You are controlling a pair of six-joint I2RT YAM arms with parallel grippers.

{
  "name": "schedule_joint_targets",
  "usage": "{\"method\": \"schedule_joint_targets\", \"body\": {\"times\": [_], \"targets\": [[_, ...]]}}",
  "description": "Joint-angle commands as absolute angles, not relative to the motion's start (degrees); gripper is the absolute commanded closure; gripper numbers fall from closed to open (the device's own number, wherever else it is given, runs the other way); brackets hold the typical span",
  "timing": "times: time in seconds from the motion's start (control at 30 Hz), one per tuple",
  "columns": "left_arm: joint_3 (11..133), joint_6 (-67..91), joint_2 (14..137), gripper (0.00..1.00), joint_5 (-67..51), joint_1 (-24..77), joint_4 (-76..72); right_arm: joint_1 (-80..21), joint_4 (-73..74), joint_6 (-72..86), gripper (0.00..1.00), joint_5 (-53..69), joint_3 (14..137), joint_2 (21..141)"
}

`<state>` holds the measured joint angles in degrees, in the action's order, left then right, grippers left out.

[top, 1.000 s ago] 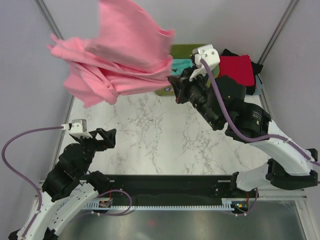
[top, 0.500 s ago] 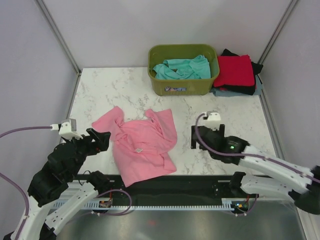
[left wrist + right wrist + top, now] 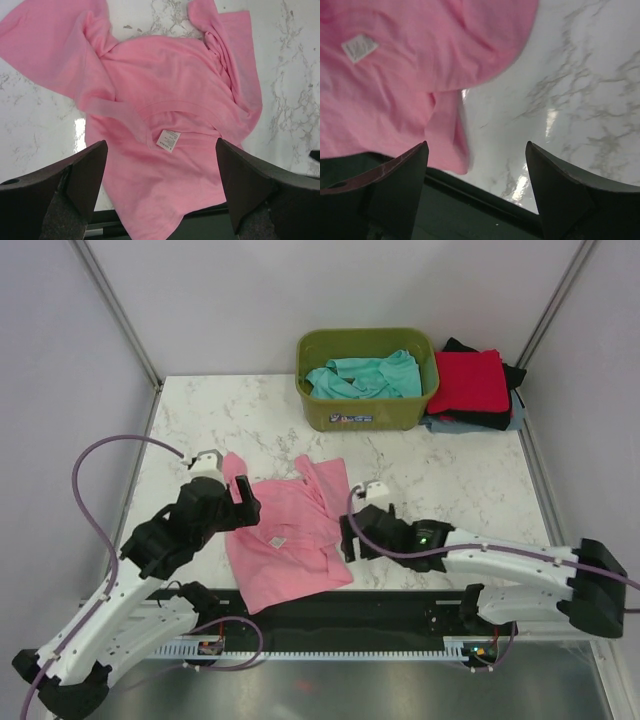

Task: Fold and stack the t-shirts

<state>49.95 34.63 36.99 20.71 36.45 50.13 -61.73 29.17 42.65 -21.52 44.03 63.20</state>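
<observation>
Loose shirt (image 3: 290,545) at table (image 3: 470,490) front; tub (image 3: 365,412) behind.

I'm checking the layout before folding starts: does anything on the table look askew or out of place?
The pink t-shirt lies crumpled rather than flat: sleeves bunched, white label showing, lower edge hanging over the near edge of the table. The teal t-shirt is heaped loose in the green tub.

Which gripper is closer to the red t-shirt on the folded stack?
Right. The right gripper hovers at the pink t-shirt's right edge, toward the near left of the red t-shirt. The left gripper is over the pink t-shirt's left side, farther across the table.
</observation>
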Motion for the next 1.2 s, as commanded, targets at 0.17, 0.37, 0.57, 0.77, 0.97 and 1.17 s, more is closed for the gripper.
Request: {"method": "schedule_joint_targets", "body": {"times": [0.17, 0.37, 0.57, 0.77, 0.97, 1.17], "targets": [[54.57, 27.43, 48.23, 0.0, 22.06, 35.07, 38.77, -72.33, 16.09, 42.62, 0.2, -17.4, 50.18, 83.75], [56.08, 27.25, 53.69, 0.0, 13.63, 28.75, 33.58, -73.3, 15.47, 43.85, 0.33, -16.7, 50.28, 86.66], [54.58, 27.33, 54.49, 0.0, 10.64, 26.37, 31.2, -75.85, 16.26, 46.49, 0.6, -17.49, 49.39, 89.03], [52.21, 27.25, 52.65, 0.01, 9.76, 25.93, 31.03, -76.99, 20.56, 48.43, 0.83, -22.48, 50.36, 91.32], [52.47, 25.75, 51.85, 0.02, 9.49, 25.75, 30.85, -77.08, 27.67, 49.83, 1.0, -28.9, 51.15, 85.19], [58.09, 23.56, 58.08, 0.05, 3.61, 25.84, 26.2, -76.82, 29.88, 51.23, 0.57, -32.35, 43.61, 64.01]]}}
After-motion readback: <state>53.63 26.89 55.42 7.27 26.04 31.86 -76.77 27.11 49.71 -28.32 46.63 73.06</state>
